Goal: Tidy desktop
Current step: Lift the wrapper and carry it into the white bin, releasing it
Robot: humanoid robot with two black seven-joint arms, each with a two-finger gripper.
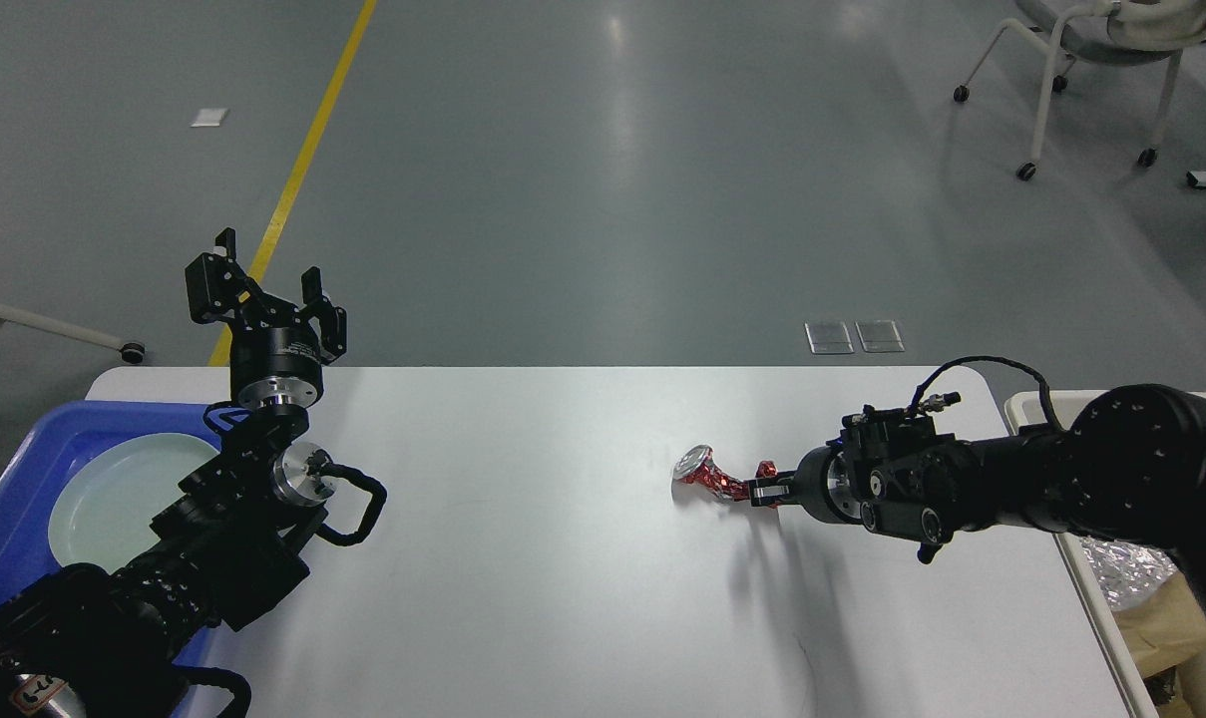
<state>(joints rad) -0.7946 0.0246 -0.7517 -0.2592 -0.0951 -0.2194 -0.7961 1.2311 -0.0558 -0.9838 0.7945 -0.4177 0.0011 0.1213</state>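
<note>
1. The white tabletop (pixel 523 598) fills the lower half of the head view, its far edge running across the middle and its rounded corners showing at the back left and back right.
2. A crushed red and silver can (pixel 707 474) is right of centre on the tabletop, its silver round end pointing left and its twisted red body trailing right.
3. The right gripper (pixel 762 488) reaches in from the right, low over the tabletop, and its jaws are clenched on the right end of the crushed can.
4. The can casts a shadow on the tabletop beneath it; whether its left end touches the surface cannot be told.
5. The left gripper (pixel 263 289) is held up past the back left edge of the tabletop, pointing away from the camera, its jaws released with a clear gap and nothing between them.
6. A blue tray (pixel 24 469) sits at the left edge beside the left arm, and a pale round plate (pixel 114 499) lies inside it.
7. A beige bin (pixel 1021 404) stands just off the right edge of the tabletop, behind the right arm, with crinkled clear plastic (pixel 1126 573) visible below it.
</note>
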